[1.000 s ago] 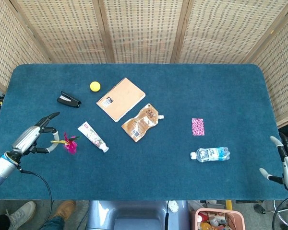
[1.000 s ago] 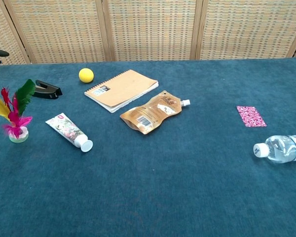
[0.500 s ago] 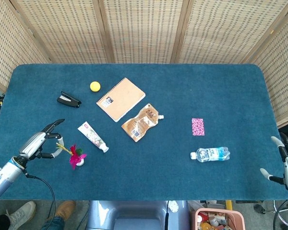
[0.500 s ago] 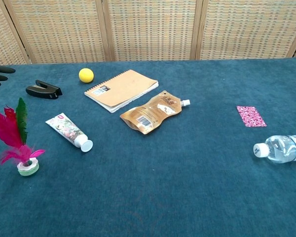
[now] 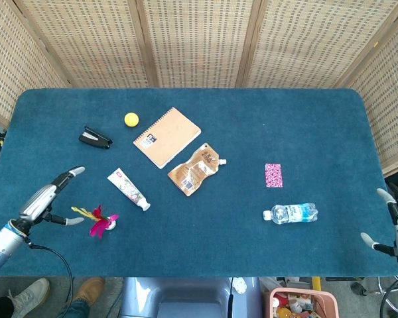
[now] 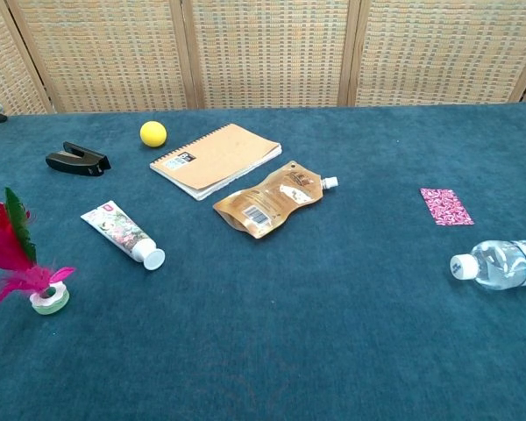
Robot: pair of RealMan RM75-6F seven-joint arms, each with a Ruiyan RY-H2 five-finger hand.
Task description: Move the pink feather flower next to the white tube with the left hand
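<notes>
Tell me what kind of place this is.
Probably a lab or test setup, not a home. A table covered in blue carpet is fenced by wicker screens, and unrelated items lie spread across it: a notebook, a bottle, a stapler, a ball.

Bright, even overhead light, soft faint shadows, no glare; both views sharp, slight wide-angle distortion at edges.

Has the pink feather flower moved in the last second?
Yes. The pink feather flower shifted toward the table's near edge, from level with the white tube to nearer than its cap end.
</notes>
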